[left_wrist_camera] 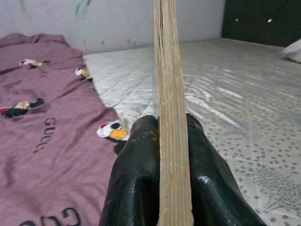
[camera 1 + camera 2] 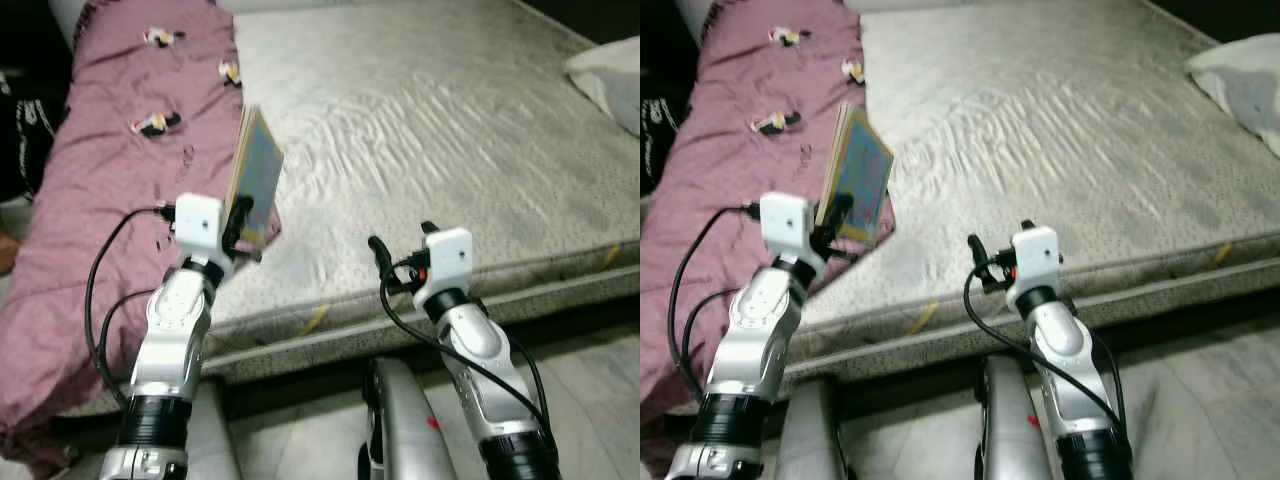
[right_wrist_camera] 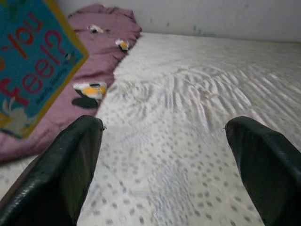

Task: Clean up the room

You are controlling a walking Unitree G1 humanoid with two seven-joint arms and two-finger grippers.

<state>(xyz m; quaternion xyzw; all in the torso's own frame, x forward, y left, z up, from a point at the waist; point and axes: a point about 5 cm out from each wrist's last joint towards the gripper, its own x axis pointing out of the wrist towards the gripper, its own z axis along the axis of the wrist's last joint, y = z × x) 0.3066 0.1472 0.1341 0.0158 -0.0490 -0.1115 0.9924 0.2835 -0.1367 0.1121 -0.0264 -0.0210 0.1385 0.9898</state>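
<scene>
Book [image 2: 254,178]: a thin picture book with a blue cover and yellow border, standing on edge in the left claw [image 2: 237,222], clear of the bed and above the seam where the purple blanket meets the bare mattress.
Left claw: clamped on the book's lower edge, one black finger [image 1: 136,174] pressed against each cover, page block between them.
Long axis: the book rises up and away from the left claw, leaning a little toward the bare mattress; its covers face sideways, its thin edge faces the wrist.
Right claw [image 2: 404,247]: fingers spread wide and holding nothing, hovering over the near edge of the mattress, well apart from the book, which lies off to its left.
Nearer arm: the left, since it already carries the book; the right is free to help.
Arm pose: both forearms reach forward and up from the body at about the same height, wrists level with the bed edge.
Blanket [image 2: 120,190]: beside and beyond the left claw, rumpled, draped over the bed's left side.
Mattress [image 2: 430,130]: ahead of both claws.
Pillow [image 2: 610,80]: far beyond the right claw, at the far right corner.
Likely step: carrying the book to where it belongs.
</scene>
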